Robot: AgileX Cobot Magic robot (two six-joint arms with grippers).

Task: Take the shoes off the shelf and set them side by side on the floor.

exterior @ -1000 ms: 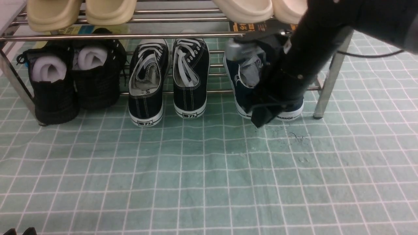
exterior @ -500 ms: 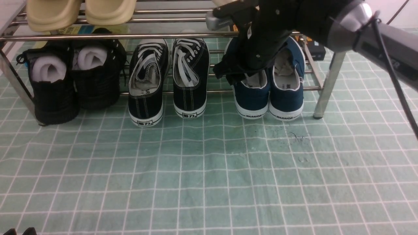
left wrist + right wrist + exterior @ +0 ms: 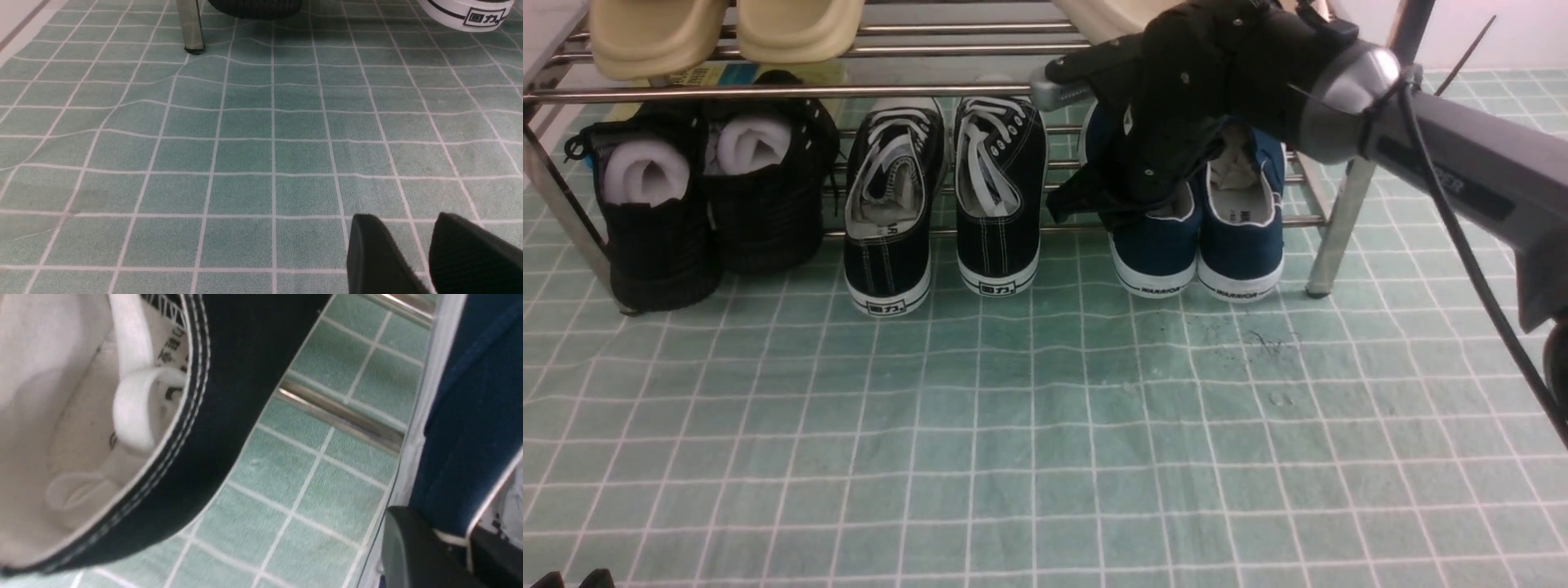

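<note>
Both navy shoes stand heel-out on the lower tier of the chrome shelf (image 3: 768, 91), the left shoe (image 3: 1156, 253) beside the right shoe (image 3: 1241, 245). My right gripper (image 3: 1127, 208) reaches in from the right over the left shoe's opening. In the right wrist view this gripper (image 3: 461, 543) straddles the shoe's blue side wall (image 3: 470, 437), one finger outside and one inside, pinching the white-trimmed collar. My left gripper (image 3: 408, 228) hovers low over the green grid floor (image 3: 1045, 425), its fingers slightly apart and holding nothing.
Black lace-up sneakers (image 3: 886, 245) stand just left of the navy pair, one close beside my right gripper (image 3: 229, 375). Black knit shoes (image 3: 658, 229) sit further left. Cream slippers (image 3: 727, 28) rest on the top tier. Shelf legs (image 3: 1339, 212) (image 3: 192, 28) stand on the floor.
A second ago my right arm hung in front of the navy shoes. It moved in toward the shelf, then slid a little left and down onto the left shoe's collar. The shoes have not shifted.
</note>
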